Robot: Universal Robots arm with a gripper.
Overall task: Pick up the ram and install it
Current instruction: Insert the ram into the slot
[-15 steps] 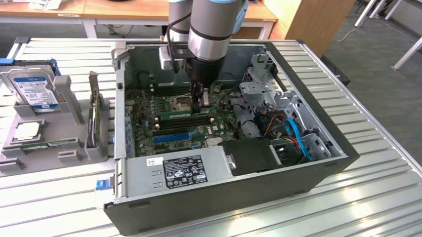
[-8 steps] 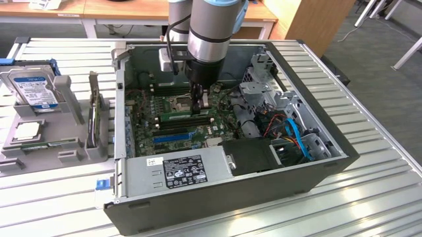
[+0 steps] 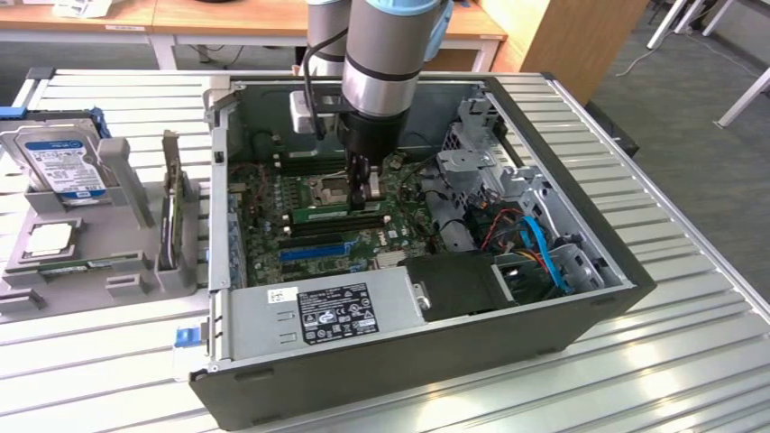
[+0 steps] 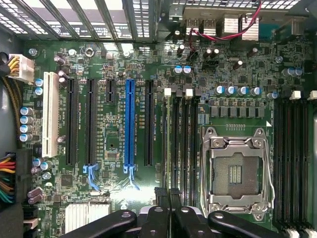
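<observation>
Jaws clamped on the ram (image 3: 341, 214), I'm at the slots (image 4: 184, 144), installing; seating wants a straight, even push.

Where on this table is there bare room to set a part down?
Bare slats of the table lie on the camera's side of the grey parts holder and on the exterior view's right of the computer case. Inside the case, around the gripper, it is crowded.
</observation>
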